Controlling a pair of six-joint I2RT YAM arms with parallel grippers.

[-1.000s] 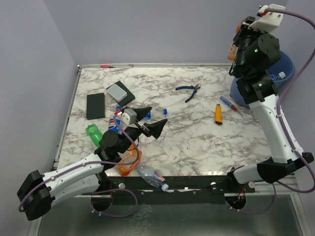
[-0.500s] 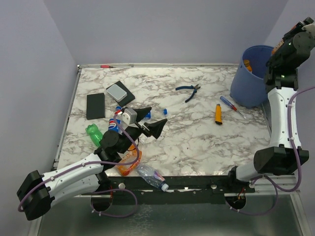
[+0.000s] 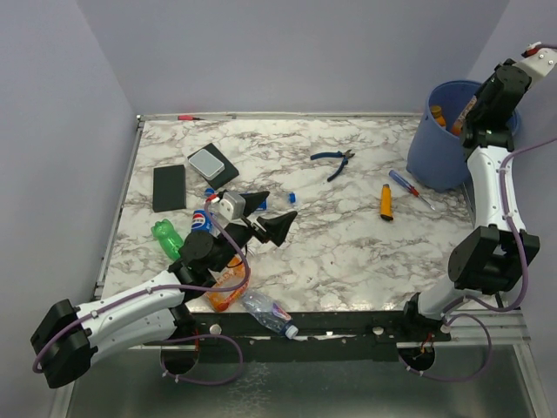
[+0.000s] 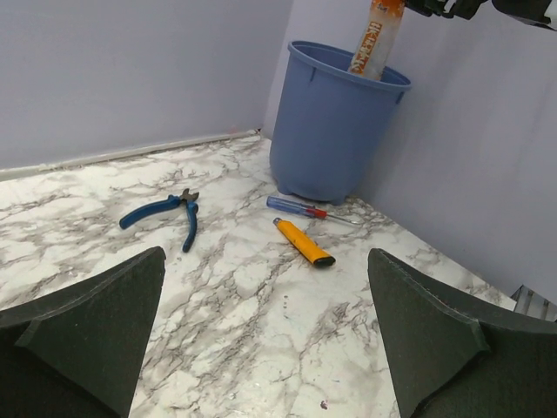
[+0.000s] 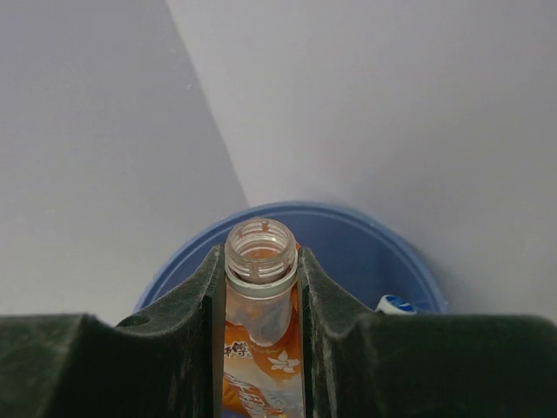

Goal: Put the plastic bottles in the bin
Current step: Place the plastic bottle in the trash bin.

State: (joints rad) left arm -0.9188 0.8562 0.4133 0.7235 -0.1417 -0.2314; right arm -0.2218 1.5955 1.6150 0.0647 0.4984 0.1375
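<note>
My right gripper (image 5: 258, 287) is shut on the neck of a capless orange-labelled bottle (image 5: 259, 261), hanging it upright over the open blue bin (image 5: 357, 228). In the top view the gripper (image 3: 467, 111) is above the bin's (image 3: 435, 161) right rim. A blue-and-white cap (image 5: 396, 305) shows inside the bin. My left gripper (image 3: 270, 215) is open and empty, high over the table's left middle. Near it lie a green bottle (image 3: 165, 237), a blue-labelled bottle (image 3: 202, 219), an orange-tinted bottle (image 3: 228, 287) and a clear bottle (image 3: 268, 312). In the left wrist view the held bottle (image 4: 376, 39) stands over the bin (image 4: 335, 131).
Blue pliers (image 3: 332, 160), a screwdriver (image 3: 407, 186) and an orange-handled tool (image 3: 385, 201) lie between the arms and the bin. A flat black slab (image 3: 169, 187) and a grey-topped box (image 3: 211, 164) lie at the back left. A wall stands close behind the bin.
My right arm has swung from in front of the bin to its right side, carrying the orange bottle over the bin's opening. The left arm has not moved.
</note>
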